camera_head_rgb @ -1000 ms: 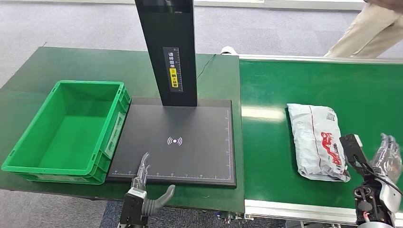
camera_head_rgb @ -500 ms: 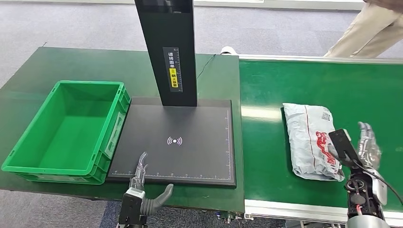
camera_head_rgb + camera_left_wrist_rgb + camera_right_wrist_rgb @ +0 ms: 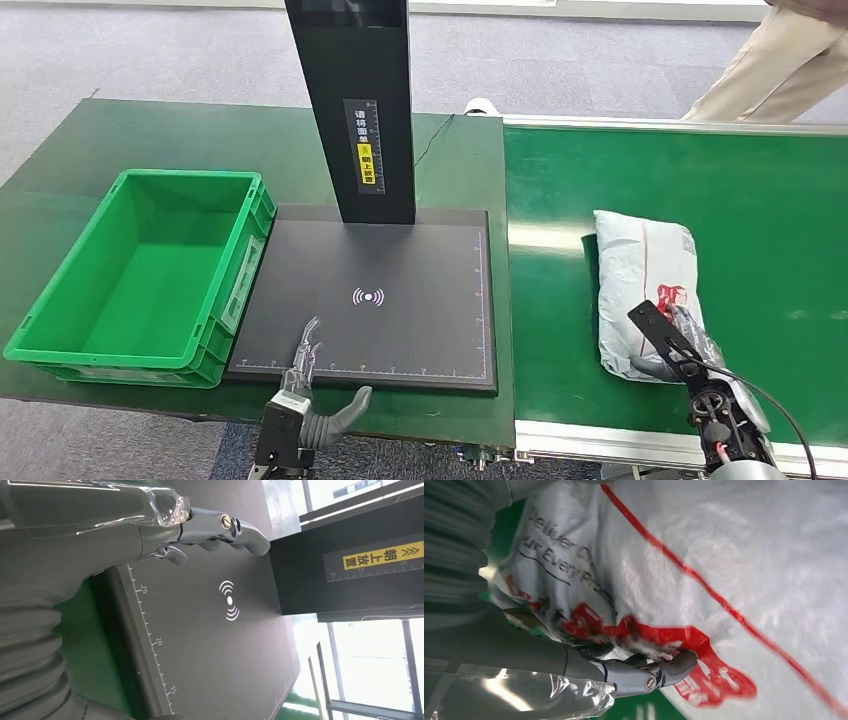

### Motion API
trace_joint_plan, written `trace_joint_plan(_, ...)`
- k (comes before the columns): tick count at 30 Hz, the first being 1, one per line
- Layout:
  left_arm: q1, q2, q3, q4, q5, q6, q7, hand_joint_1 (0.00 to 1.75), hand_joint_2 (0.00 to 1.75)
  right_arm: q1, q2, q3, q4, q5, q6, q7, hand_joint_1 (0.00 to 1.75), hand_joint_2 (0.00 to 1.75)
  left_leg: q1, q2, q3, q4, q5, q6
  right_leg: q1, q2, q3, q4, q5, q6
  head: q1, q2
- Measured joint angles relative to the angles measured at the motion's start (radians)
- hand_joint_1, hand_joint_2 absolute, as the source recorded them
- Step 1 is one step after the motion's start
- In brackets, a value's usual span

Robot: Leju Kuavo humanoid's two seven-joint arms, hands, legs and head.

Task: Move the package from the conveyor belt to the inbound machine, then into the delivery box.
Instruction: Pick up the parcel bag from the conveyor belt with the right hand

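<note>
Nearest the robot, the left hand (image 3: 310, 395) hovers at the front edge of the desk (image 3: 130, 130) with its fingers spread and nothing in them, just over the near border of the inbound machine's black scan plate (image 3: 400, 330); the left wrist view shows those fingers (image 3: 235, 530) above the ruled edge of the plate. On the other side, the right hand (image 3: 680, 345) lies on the near end of the package (image 3: 645, 270), a white plastic mailer with red print, and the right wrist view shows its fingers (image 3: 659, 672) curled against the crumpled film. Whether they have really pinched it cannot be told. The package lies tilted on the green conveyor belt (image 3: 780, 200), apart from the plate. So the task looks barely begun: the pickup is under way, and the transfer to the machine and then to the box are both left. Farther left sits the green delivery box (image 3: 60, 290), with nothing in it. Behind the plate rises the machine's black column (image 3: 360, 100), and beyond the belt a person's trouser leg (image 3: 770, 70) shows.
</note>
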Motion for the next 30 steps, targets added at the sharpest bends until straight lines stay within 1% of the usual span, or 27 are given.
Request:
trace_joint_plan(2,-0.009,0.0,0.0,0.009,0.004,-0.003,0.002,0.0,1.75,-0.014,-0.006,0.021,0.018,0.033,0.041,0.086,0.0,1.75,0.0,0.0,0.002,0.0,0.0,0.0,0.0,0.0,0.001,0.0,0.0,0.0,0.0,0.0)
trace_joint_plan(5,-0.024,0.0,-0.002,0.024,0.012,-0.001,0.005,0.0,1.75,-0.036,-0.013,0.048,0.038,0.071,0.088,0.175,0.0,1.75,0.0,-0.001,0.007,0.0,-0.001,0.001,0.0,-0.001,0.005,-0.001,-0.002,0.001,0.0,0.0)
trace_joint_plan(6,-0.029,0.0,-0.002,0.029,0.014,0.001,0.005,0.0,1.75,-0.041,-0.013,0.055,0.043,0.078,0.093,0.192,0.1,1.75,0.0,-0.001,0.008,0.0,-0.002,0.002,0.0,-0.001,0.007,-0.001,-0.002,0.002,0.0,0.0)
trace_joint_plan(9,-0.037,0.0,-0.003,0.042,0.02,0.006,0.005,0.0,1.75,-0.047,-0.013,0.07,0.052,0.091,0.095,0.215,1.4,1.75,0.0,-0.002,0.011,0.0,-0.002,0.003,0.0,-0.003,0.011,-0.001,-0.003,0.002,0.0,0.0)
trace_joint_plan(10,-0.037,0.0,-0.004,0.045,0.021,0.007,0.005,0.0,1.75,-0.048,-0.013,0.073,0.054,0.093,0.094,0.218,1.74,1.75,0.0,-0.003,0.011,0.0,-0.002,0.003,-0.001,-0.003,0.012,-0.001,-0.003,0.002,0.0,0.0)
trace_joint_plan(25,-0.035,0.002,-0.007,0.054,0.027,0.017,0.005,0.0,1.75,-0.054,-0.011,0.081,0.056,0.117,-0.028,0.169,1.75,1.75,0.0,-0.004,0.011,0.002,-0.001,0.004,0.0,-0.004,0.014,-0.001,-0.002,0.003,0.0,0.0)
trace_joint_plan(27,-0.033,0.003,-0.009,0.054,0.028,0.018,0.005,0.0,1.75,-0.054,-0.008,0.081,0.056,0.117,-0.073,0.157,1.75,1.75,0.0,-0.004,0.01,0.002,-0.001,0.004,0.0,-0.004,0.013,-0.001,-0.002,0.003,0.0,0.0)
trace_joint_plan(30,-0.028,0.003,-0.009,0.053,0.028,0.021,0.005,0.0,1.75,-0.054,0.0,0.073,0.056,0.104,-0.193,0.118,1.75,1.75,-0.001,-0.004,0.007,0.002,-0.001,0.004,-0.001,-0.004,0.011,-0.001,-0.002,0.003,0.0,0.0)
